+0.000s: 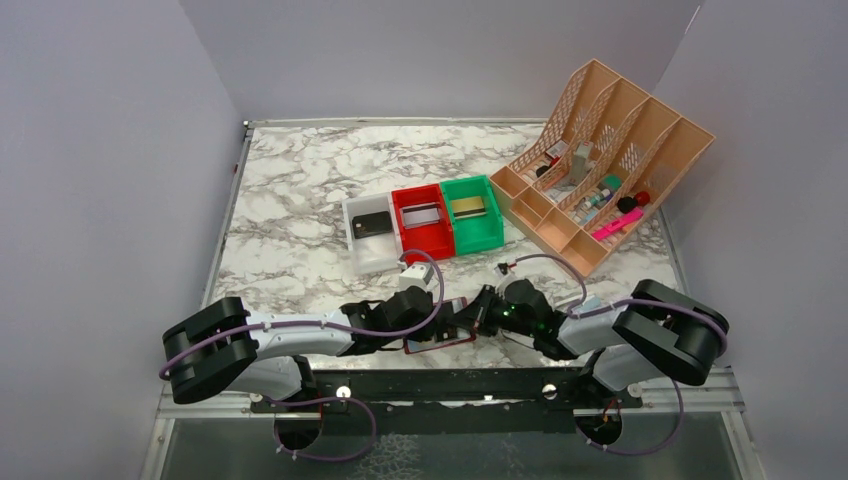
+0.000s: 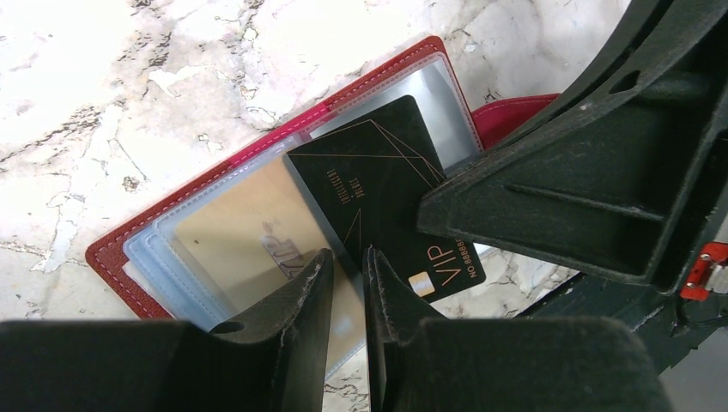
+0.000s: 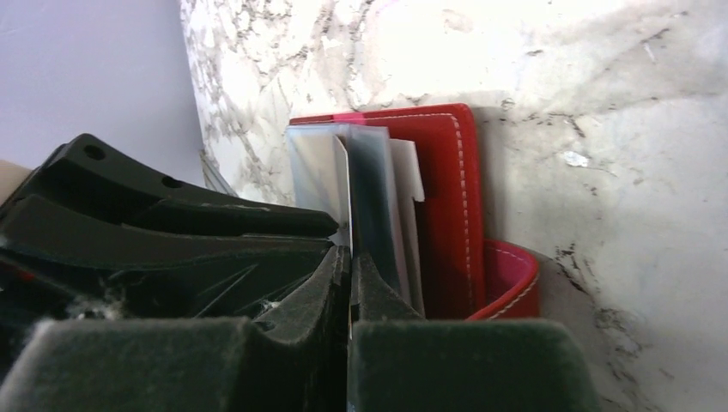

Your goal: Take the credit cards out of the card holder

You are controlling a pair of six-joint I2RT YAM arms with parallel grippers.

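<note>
Your right gripper [image 3: 350,254] is clamped on the black card [image 2: 378,184], partly out of the card holder [image 2: 107,254] lying open on the bench [image 2: 172,77]; your left gripper [image 2: 348,270] pinches its clear sleeve [image 2: 142,251]. The card looks stiff, light and slick: grip its bare edge squarely.

The black card [image 2: 386,197] carries gold "VIP" beside "NO 8888", with further digits hidden; its small middle lettering is illegible. The gold card [image 2: 249,240], sleeved in the card holder [image 2: 112,253], shows a faint "VIP".
</note>
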